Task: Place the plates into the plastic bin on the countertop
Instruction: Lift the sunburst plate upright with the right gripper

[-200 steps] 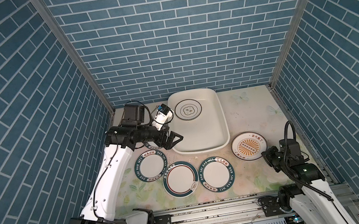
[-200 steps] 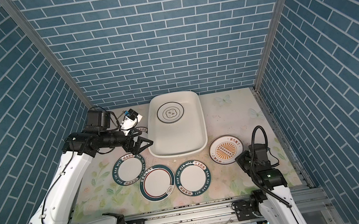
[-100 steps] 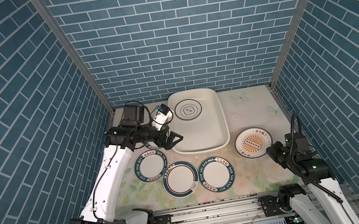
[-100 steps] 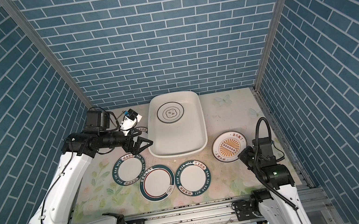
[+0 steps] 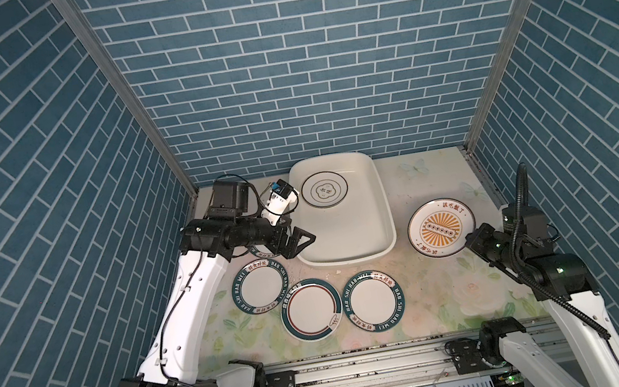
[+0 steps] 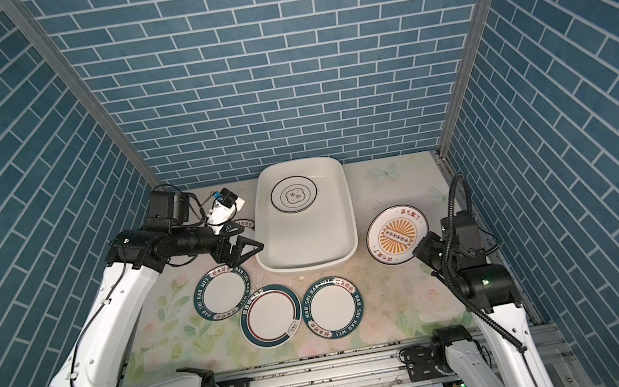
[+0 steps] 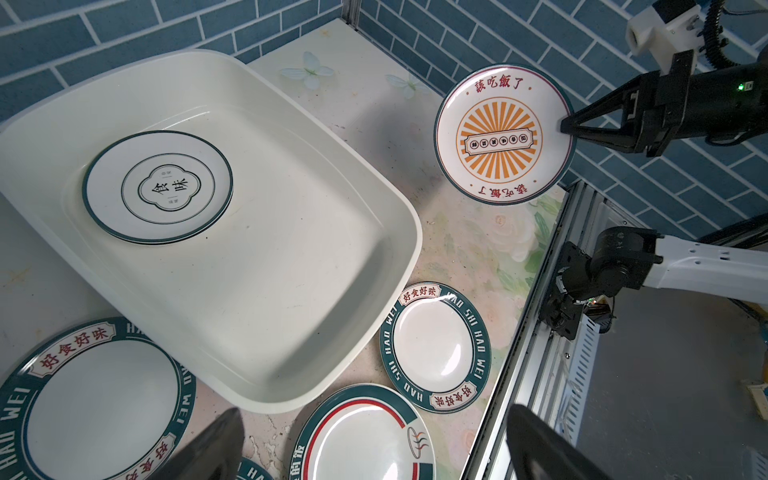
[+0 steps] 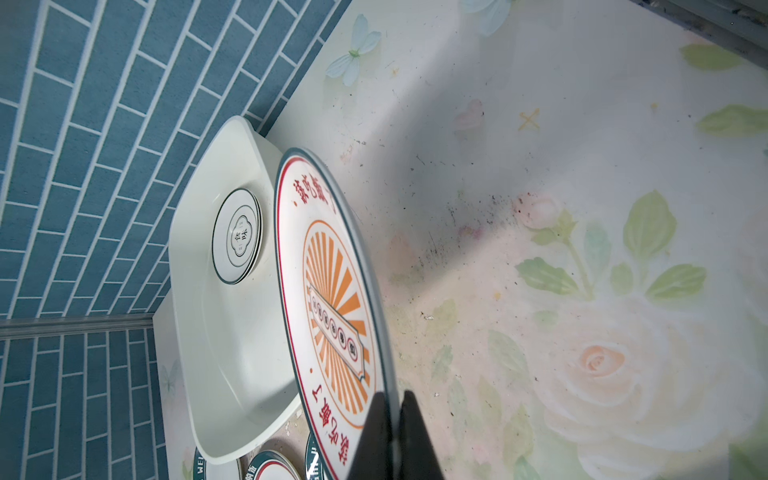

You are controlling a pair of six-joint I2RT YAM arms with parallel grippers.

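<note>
The white plastic bin (image 5: 352, 234) (image 6: 307, 245) stands at the back of the flowered countertop (image 5: 442, 299), with one dark-ringed plate (image 5: 325, 189) (image 7: 158, 187) lying in its far end. My right gripper (image 5: 468, 238) (image 8: 392, 419) is shut on the rim of a sunburst plate (image 5: 441, 227) (image 7: 504, 135) (image 8: 332, 311), which hangs tilted above the countertop to the right of the bin. My left gripper (image 5: 301, 242) (image 7: 374, 415) hovers open at the bin's near left corner, holding nothing. In front of the bin lie two lettered-rim plates (image 5: 261, 292) (image 5: 374, 301) and a teal-and-red ringed plate (image 5: 313, 315).
Another lettered plate (image 6: 244, 225) shows partly behind my left wrist beside the bin. Blue brick walls close three sides. A metal rail (image 5: 369, 366) with both arm bases runs along the front edge. Bare countertop lies under the held plate.
My right gripper has lifted the sunburst plate off the countertop and carried it up and a little backward. The left arm has stayed still and open.
</note>
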